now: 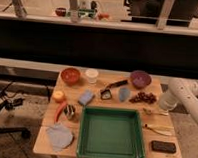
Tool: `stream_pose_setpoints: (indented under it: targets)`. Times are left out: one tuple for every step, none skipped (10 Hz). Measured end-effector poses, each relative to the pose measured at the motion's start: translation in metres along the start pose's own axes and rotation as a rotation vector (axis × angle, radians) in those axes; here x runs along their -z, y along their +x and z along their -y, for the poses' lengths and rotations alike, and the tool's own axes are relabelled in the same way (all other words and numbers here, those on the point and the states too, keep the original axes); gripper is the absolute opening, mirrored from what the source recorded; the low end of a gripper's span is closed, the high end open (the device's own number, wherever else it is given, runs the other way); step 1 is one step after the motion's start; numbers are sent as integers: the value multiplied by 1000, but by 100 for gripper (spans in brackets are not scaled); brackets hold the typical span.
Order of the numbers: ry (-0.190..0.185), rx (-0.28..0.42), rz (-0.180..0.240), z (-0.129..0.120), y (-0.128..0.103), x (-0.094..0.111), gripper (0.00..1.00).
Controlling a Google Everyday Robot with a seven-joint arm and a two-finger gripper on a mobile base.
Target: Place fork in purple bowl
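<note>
In the camera view the fork [155, 112] is at the bench [176, 128], apart from the purple bowl [139, 78], so placing it there is left; the white arm [184, 95] shows at the bench's right side, its claw is out of sight and I cannot tell its state.

No text can be read; tool out of view

A single camera looks down from above the near edge of the wooden table [158, 120], tilted steeply and facing the dark wall [94, 43] at 12 o'clock. It sits far enough back to take in the whole tabletop. The white robot arm [180, 98] enters at 3 o'clock; its gripper is out of sight.
</note>
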Motion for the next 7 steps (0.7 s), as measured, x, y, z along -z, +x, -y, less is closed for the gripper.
stream_pose_setpoints:
  targets:
    - [12, 0, 4, 1, -1, 4, 0]
    - [22, -2, 6, 1, 0, 8, 0]
    - [30, -3, 7, 1, 0, 11, 0]
    - [42, -4, 9, 3, -1, 15, 0]
    - [61, -2, 14, 7, -5, 26, 0]
    - [75, -1, 17, 9, -7, 34, 0]
    - [99, -1, 21, 12, -8, 48, 0]
